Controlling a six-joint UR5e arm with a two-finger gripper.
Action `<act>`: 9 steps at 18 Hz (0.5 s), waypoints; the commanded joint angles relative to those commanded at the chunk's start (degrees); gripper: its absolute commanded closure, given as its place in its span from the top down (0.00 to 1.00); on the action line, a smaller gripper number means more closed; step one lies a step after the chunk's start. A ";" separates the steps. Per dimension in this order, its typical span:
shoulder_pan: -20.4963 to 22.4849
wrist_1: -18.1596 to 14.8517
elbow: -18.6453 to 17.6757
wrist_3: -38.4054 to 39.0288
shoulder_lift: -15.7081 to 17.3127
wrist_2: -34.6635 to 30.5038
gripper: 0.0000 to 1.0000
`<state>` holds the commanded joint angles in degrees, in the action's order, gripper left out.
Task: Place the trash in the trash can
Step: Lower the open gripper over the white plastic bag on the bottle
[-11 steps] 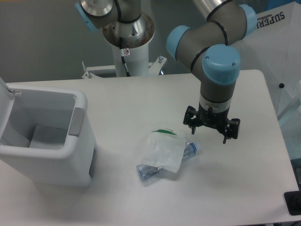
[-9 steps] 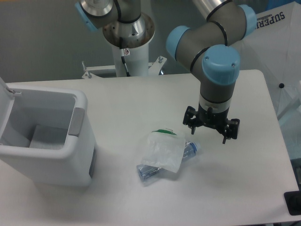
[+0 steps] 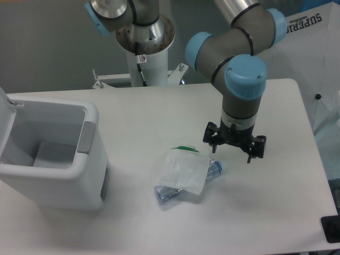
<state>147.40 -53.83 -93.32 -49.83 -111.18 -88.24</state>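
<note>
A translucent white pouch [image 3: 183, 169] with a green top strip lies on the table, on top of a clear bottle [image 3: 212, 171] with a bluish cap that pokes out at its right and lower left. My gripper [image 3: 232, 150] hangs open and empty just right of and above the bottle's cap end, apart from it. The white-grey trash can [image 3: 50, 155] stands at the left with its lid swung open.
The arm's base column [image 3: 144, 50] stands at the table's back edge. A white cover with dark lettering [image 3: 313, 64] hangs beyond the right edge. A dark object [image 3: 332, 228] sits at the lower right corner.
My gripper has shifted slightly to the left, toward the bottle and pouch. The trash and the can have not moved.
</note>
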 joint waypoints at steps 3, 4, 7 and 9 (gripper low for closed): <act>-1.67 2.85 -1.25 0.62 -1.93 -0.96 1.00; -2.63 2.85 -1.25 0.62 -2.46 -1.40 1.00; -5.88 2.94 -0.29 1.05 -4.39 -1.93 1.00; -6.77 2.85 -0.28 1.23 -5.36 -2.63 1.00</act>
<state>140.63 -50.98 -93.60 -48.60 -116.54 -90.87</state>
